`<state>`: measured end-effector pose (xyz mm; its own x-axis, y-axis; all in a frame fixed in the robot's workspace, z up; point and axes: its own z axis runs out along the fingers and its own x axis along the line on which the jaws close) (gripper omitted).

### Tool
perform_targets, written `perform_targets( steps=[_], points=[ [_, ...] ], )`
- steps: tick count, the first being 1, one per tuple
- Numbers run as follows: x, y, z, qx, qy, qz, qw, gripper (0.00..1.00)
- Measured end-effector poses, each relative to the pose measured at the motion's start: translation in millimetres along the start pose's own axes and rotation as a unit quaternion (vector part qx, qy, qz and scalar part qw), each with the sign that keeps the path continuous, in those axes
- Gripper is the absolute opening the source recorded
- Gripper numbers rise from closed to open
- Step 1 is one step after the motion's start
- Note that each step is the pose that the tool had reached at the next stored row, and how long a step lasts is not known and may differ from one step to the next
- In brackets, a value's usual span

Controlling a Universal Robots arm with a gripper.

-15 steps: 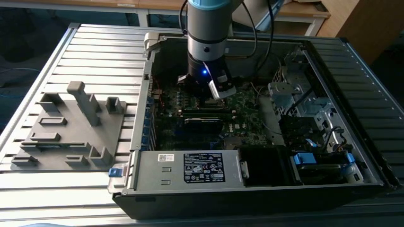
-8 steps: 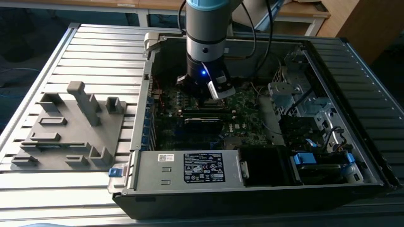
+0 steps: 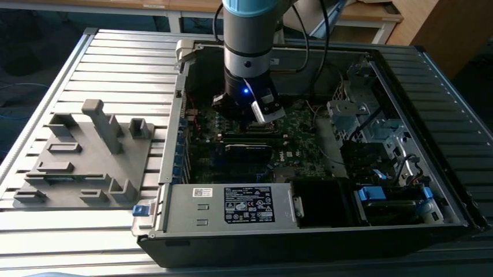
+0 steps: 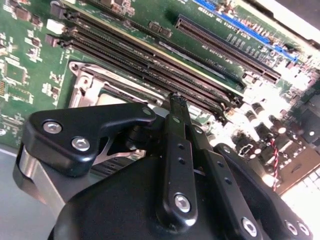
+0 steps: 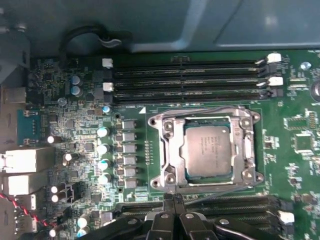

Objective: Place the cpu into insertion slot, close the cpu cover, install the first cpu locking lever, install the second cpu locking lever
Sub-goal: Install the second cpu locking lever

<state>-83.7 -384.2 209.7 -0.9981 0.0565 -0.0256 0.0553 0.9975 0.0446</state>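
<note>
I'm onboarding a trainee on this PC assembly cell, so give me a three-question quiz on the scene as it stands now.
1. True or false: the small square silver-grey cpu already sits in the socket.
2. The silvery metal cpu cover frame is: A) raised upright B) lying flat around the chip C) removed.
3. In the first wrist view, what lies between the black pincer and the socket: memory slots or a fan?

Key: 1 true; 2 B; 3 the long black memory slots.
</note>
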Motion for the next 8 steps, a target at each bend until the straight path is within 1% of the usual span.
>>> perform_targets(
  steps=[4, 8],
  points=[
    [2.1, -0.3, 2.0, -0.0003, 0.0, -0.002, 1.0, 0.11],
    [2.4, -0.4, 3.7, -0.0018, 0.0002, -0.002, 1.0, 0.11]
  ],
)
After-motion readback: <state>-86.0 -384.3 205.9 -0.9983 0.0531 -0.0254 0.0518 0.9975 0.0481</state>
